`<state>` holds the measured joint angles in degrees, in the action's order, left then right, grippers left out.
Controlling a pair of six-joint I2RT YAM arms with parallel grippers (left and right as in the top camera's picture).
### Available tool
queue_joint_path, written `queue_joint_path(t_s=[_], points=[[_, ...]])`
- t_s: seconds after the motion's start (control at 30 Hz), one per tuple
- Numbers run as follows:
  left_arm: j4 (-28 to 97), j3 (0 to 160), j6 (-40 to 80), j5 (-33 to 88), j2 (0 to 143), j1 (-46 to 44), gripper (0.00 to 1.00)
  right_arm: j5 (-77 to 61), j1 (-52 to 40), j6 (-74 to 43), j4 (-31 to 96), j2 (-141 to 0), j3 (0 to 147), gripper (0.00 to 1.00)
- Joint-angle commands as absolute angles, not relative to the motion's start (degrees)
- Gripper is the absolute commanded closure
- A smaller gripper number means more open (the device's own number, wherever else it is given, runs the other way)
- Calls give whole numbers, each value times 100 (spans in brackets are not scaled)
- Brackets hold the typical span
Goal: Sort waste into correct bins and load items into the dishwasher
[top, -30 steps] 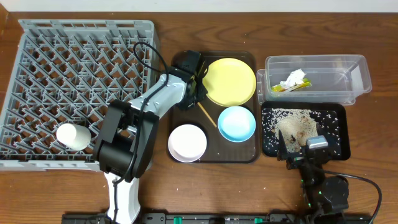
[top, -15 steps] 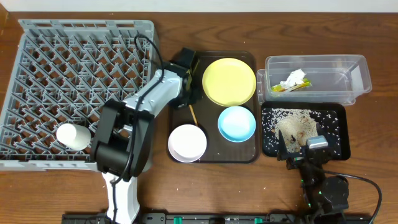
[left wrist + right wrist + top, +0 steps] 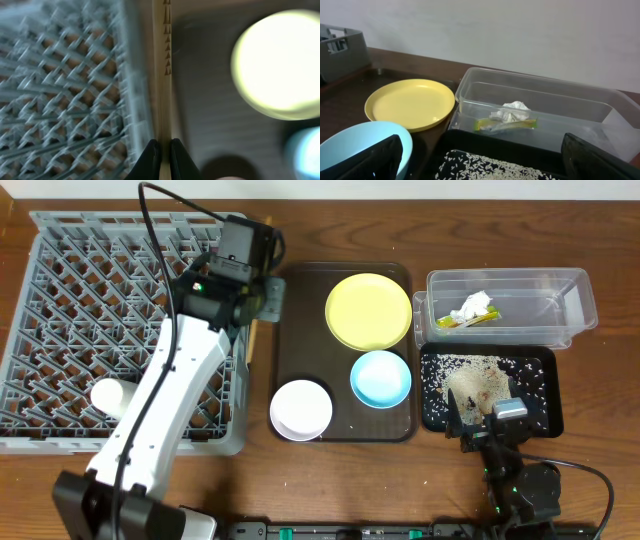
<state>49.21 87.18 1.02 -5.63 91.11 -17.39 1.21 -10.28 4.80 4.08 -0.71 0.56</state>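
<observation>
My left gripper (image 3: 262, 305) (image 3: 161, 146) is shut on thin wooden chopsticks (image 3: 161, 65) (image 3: 252, 345), held over the right edge of the grey dishwasher rack (image 3: 100, 280) (image 3: 65, 90). I cannot tell whether it pinches one stick or two. A white cup (image 3: 112, 397) lies in the rack. The yellow plate (image 3: 368, 311) (image 3: 410, 104), blue bowl (image 3: 380, 377) (image 3: 365, 145) and white bowl (image 3: 301, 409) sit on the brown tray (image 3: 300, 350). The clear tub (image 3: 560, 305) holds the wrapper (image 3: 507, 124) and crumpled paper (image 3: 512, 111). Rice (image 3: 480, 380) lies in the black tray (image 3: 540, 415). My right gripper (image 3: 487, 423) (image 3: 485, 162) is open at that tray's near edge.
The rack fills the table's left side, and my left arm (image 3: 170, 400) reaches across it toward its back right corner. The brown tray lies between the rack and the two bins at the right. Bare wooden table (image 3: 380, 480) runs along the front.
My left gripper has lifted the chopsticks off the brown tray and carried them left and back to the rack's right edge. The right arm has not moved.
</observation>
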Motion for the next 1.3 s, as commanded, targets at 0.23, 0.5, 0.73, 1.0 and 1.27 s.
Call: queue_joint_path(t_s=[0.23, 0.5, 0.73, 1.0, 1.27], points=[[4943, 8176, -193, -904, 9826, -993, 92, 102, -972, 412, 410, -38, 30, 1], [5105, 8355, -224, -495, 9808, -972, 59, 102, -972, 412, 410, -38, 30, 1], [5387, 8573, 263, 1166, 8910, -1041, 58, 102, -972, 412, 410, -38, 30, 1], [6206, 8359, 1219, 1284, 8764, -1927, 58, 102, -972, 412, 410, -38, 30, 1], [4532, 7157, 1365, 1264, 9078, -3164, 58, 102, -972, 412, 410, -38, 30, 1]])
